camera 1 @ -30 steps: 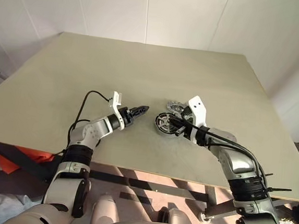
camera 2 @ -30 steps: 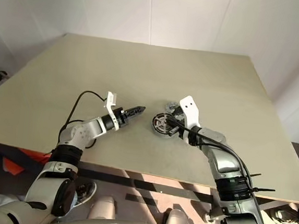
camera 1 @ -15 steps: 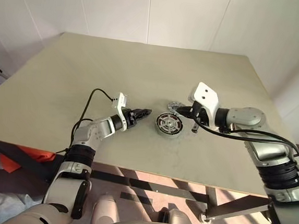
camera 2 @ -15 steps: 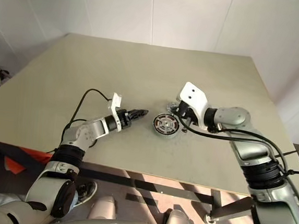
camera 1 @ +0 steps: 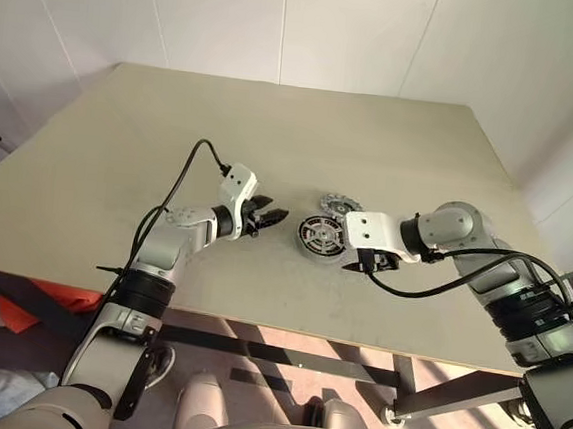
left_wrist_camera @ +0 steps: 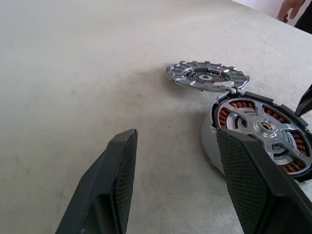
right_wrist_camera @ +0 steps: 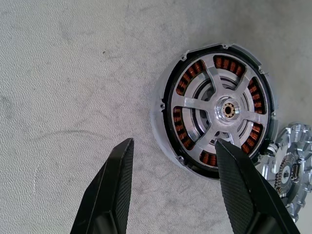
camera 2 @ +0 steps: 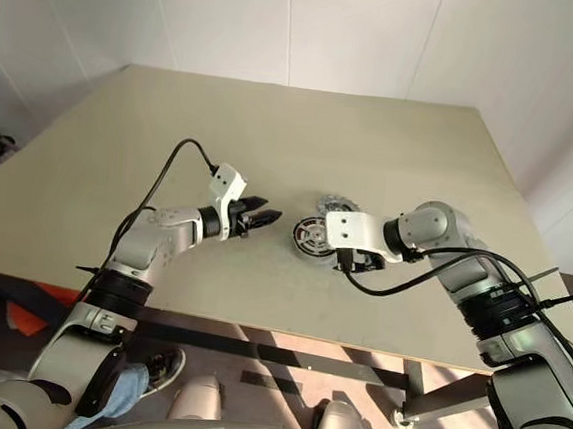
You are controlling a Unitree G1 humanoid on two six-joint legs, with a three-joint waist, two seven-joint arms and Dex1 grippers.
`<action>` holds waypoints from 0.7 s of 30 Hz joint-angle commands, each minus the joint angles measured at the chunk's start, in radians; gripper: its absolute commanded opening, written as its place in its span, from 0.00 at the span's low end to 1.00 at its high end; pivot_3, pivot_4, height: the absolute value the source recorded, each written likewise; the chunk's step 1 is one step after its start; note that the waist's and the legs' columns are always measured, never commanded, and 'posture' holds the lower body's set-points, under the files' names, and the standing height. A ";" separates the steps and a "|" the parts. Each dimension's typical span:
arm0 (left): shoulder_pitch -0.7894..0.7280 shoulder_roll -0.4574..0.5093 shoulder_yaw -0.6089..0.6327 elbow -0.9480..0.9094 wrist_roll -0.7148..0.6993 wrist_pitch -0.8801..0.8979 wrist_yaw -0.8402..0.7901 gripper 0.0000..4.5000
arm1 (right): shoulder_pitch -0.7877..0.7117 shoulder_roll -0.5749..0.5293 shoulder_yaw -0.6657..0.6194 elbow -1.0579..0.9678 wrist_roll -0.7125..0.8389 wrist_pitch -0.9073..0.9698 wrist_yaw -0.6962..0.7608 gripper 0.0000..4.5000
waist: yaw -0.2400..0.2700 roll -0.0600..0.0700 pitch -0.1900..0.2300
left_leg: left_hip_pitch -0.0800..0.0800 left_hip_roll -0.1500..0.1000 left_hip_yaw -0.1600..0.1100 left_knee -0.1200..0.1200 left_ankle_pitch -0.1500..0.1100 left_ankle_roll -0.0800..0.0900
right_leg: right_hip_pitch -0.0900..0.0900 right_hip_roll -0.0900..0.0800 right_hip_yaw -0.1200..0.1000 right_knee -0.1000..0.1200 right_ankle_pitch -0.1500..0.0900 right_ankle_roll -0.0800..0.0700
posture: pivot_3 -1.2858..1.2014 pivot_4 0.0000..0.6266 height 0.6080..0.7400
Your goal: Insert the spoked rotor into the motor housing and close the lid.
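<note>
The motor housing (right_wrist_camera: pixel 157 119) stands on the table (camera 1: pixel 274 123), a silver cup with copper windings. The spoked rotor (right_wrist_camera: pixel 227 109) lies inside it, its silver spokes facing up and a thin black rim around it. The lid (left_wrist_camera: pixel 206 78), a grey slotted disc, lies flat on the table just behind the housing and touches it or nearly does. My right gripper (right_wrist_camera: pixel 178 187) hangs open just right of the housing (camera 1: pixel 322 238), pointing down, holding nothing. My left gripper (left_wrist_camera: pixel 178 144) is open and empty, a short way left of the housing and pointing at it.
Black cables loop from both wrists above the table. The table's front edge (camera 1: pixel 287 327) runs close below both arms. In the left wrist view a person's hand (left_wrist_camera: pixel 290 7) shows past the table's far side. Bare tabletop lies behind and left of the parts.
The right gripper, shut at the housing a second ago, has opened, pulled off to the housing's right and turned downward. The rotor stays in the housing. The left wrist has rolled.
</note>
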 commanded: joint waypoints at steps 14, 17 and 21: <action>0.007 -0.001 0.012 -0.023 -0.007 0.015 0.007 0.61 | 0.033 0.032 -0.031 -0.049 -0.049 -0.011 -0.017 0.66 | 0.000 0.000 0.000 | 0.000 0.000 0.000 0.000 0.000 0.000 | 0.000 0.000 0.000 0.000 0.000 0.000 | 0.52 0.00 1.00; 0.006 -0.008 0.008 -0.024 -0.007 0.017 0.009 0.61 | 0.016 0.032 -0.028 0.011 -0.062 -0.034 -0.021 0.66 | 0.000 0.000 0.000 | 0.001 0.000 0.000 0.000 0.000 0.000 | 0.000 0.000 0.000 0.000 0.000 0.000 | 0.52 0.00 1.00; 0.004 -0.015 0.008 -0.021 -0.005 0.020 0.011 0.61 | 0.005 0.026 -0.034 0.018 -0.066 -0.049 -0.018 0.66 | -0.001 0.000 0.000 | 0.001 0.000 0.000 0.001 0.000 0.000 | 0.001 0.000 0.000 0.000 0.000 -0.001 | 0.52 0.00 1.00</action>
